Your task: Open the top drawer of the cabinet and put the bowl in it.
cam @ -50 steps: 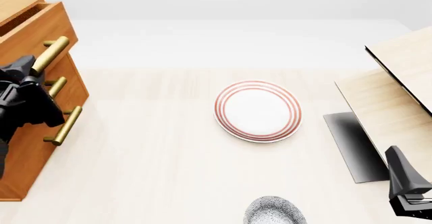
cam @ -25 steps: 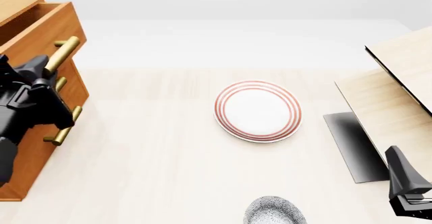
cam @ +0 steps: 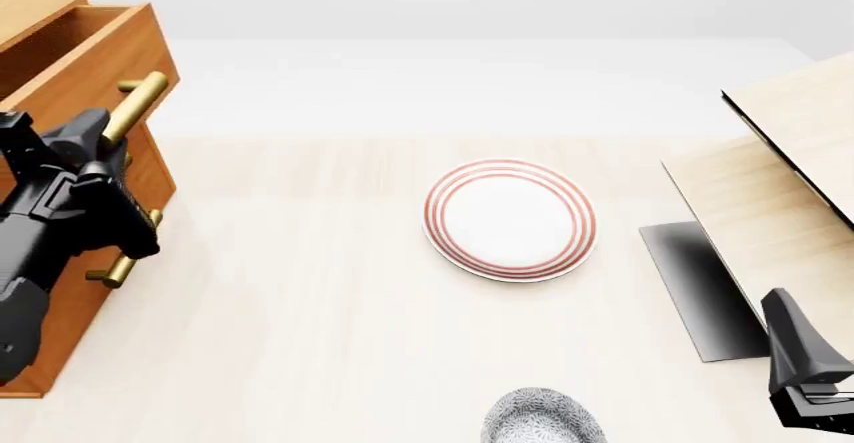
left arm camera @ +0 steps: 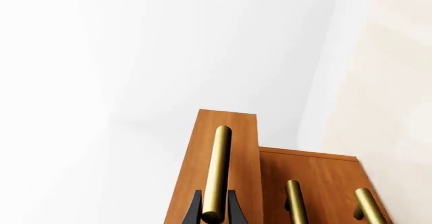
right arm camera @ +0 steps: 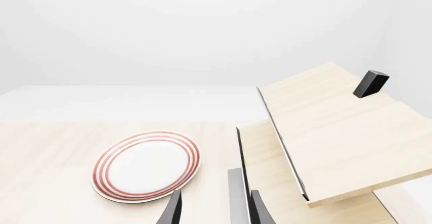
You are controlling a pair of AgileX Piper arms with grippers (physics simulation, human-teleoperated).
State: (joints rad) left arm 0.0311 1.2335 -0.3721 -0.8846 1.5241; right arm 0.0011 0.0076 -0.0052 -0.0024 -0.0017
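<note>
The orange-brown cabinet (cam: 70,308) stands at the table's left edge. Its top drawer (cam: 96,55) is pulled partway out, past the two lower fronts. My left gripper (cam: 107,131) is shut on the drawer's brass handle (cam: 142,98). In the left wrist view its black fingertips (left arm camera: 196,213) flank that handle (left arm camera: 217,173) on the drawer front (left arm camera: 238,133). The speckled bowl (cam: 541,418) sits at the near table edge, partly cut off. My right gripper (cam: 809,388) rests at the near right, far from the bowl. The right wrist view shows this gripper (right arm camera: 214,211) open and empty.
A flat white plate with red rings (cam: 510,219) lies mid-table. A pale light-wood structure (cam: 781,188) with a dark grey slab (cam: 697,288) at its foot fills the right side. Two lower brass handles (left arm camera: 294,203) show below the top drawer.
The top drawer has slid further out toward the right, and my left gripper has moved with its handle. The right arm, bowl and plate have stayed put.
</note>
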